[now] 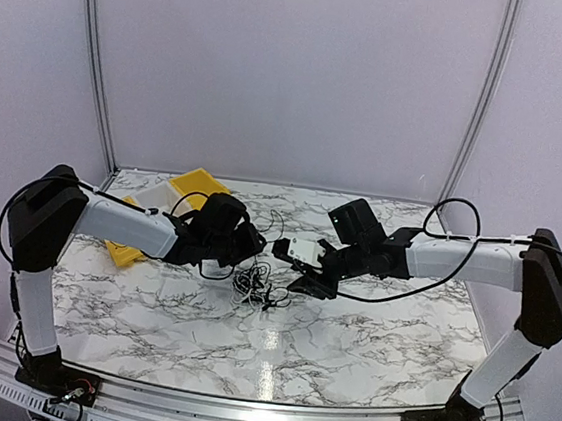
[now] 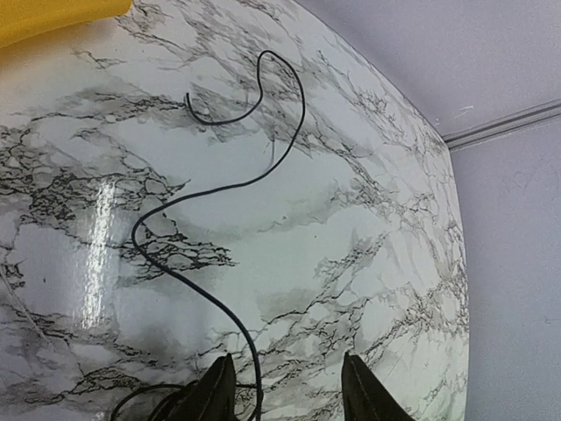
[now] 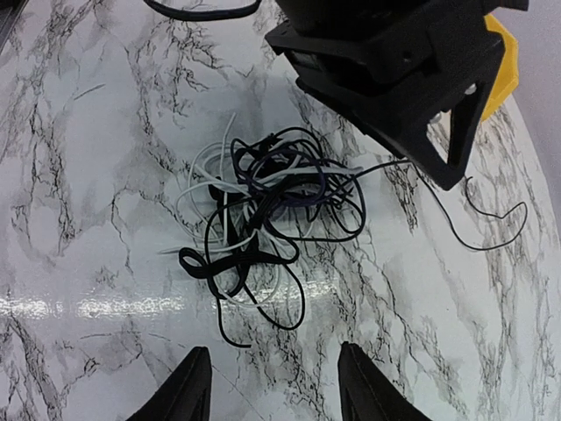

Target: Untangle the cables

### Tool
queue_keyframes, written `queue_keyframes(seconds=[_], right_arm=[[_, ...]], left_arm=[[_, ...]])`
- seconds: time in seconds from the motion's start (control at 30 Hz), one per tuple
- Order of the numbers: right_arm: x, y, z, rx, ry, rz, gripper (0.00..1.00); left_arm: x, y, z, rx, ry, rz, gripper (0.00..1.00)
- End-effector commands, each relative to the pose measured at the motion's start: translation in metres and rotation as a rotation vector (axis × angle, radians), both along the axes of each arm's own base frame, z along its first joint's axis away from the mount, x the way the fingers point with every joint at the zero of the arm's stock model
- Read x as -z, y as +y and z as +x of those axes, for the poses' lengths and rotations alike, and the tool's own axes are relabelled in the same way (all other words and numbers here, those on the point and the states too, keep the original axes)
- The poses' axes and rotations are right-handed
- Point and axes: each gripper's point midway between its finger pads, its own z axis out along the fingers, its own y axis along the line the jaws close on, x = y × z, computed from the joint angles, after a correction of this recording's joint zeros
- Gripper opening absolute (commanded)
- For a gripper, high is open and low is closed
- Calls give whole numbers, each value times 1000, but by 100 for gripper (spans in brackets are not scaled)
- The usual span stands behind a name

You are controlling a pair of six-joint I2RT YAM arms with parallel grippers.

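The cables (image 3: 263, 202) lie in a tangled clump of thin black, white and purplish wires on the marble table; from above, the cables (image 1: 258, 289) sit between the two arms. My right gripper (image 3: 276, 386) hovers open just short of the clump, and nothing is between its fingers. One loose black strand (image 2: 219, 189) snakes away across the table. Its near end runs between the fingers of my left gripper (image 2: 289, 386), close against the left finger (image 2: 215, 395). That gripper's jaws stand apart, with a wide gap to the other finger. From above, the left gripper (image 1: 247, 247) and right gripper (image 1: 300, 273) nearly face each other.
Yellow bins (image 1: 198, 187) and a white bin (image 1: 157, 195) stand at the back left, partly behind the left arm. A corner of a yellow bin (image 2: 53, 17) shows in the left wrist view. The left gripper's black body (image 3: 394, 61) looms just beyond the clump.
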Motion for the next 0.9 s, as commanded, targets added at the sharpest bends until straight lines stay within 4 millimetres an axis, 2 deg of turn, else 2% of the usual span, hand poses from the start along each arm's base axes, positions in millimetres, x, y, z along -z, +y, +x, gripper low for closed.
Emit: queue_keyframes(seconds=[0.0,0.07,0.13,0.33,0.37,0.5,0.67,0.77,0.87], right_arm=[[-7,9,3,6,4,33,50],[-6,11,7,31,14,36,52],[-6,14,13,58,25,45,58],[-8,29,26,107,76,66,76],[-9,32,27,108,86,71,80],[-10,43,31,106,109,75,83],[-8,49,23,93,112,64,84],[-7,49,18,86,106,61,84],[3,50,15,85,108,41,84]], left_arm=[[-6,-12,16,10,-30,-12,40],[-1,-14,24,9,-19,-19,35],[6,-15,30,6,0,-29,29],[3,-19,33,8,3,-46,17],[2,-19,33,10,3,-47,18],[1,-17,29,12,13,-54,32],[13,-14,19,17,69,-43,33],[19,-12,19,11,80,-33,37],[22,-20,21,30,88,-43,38]])
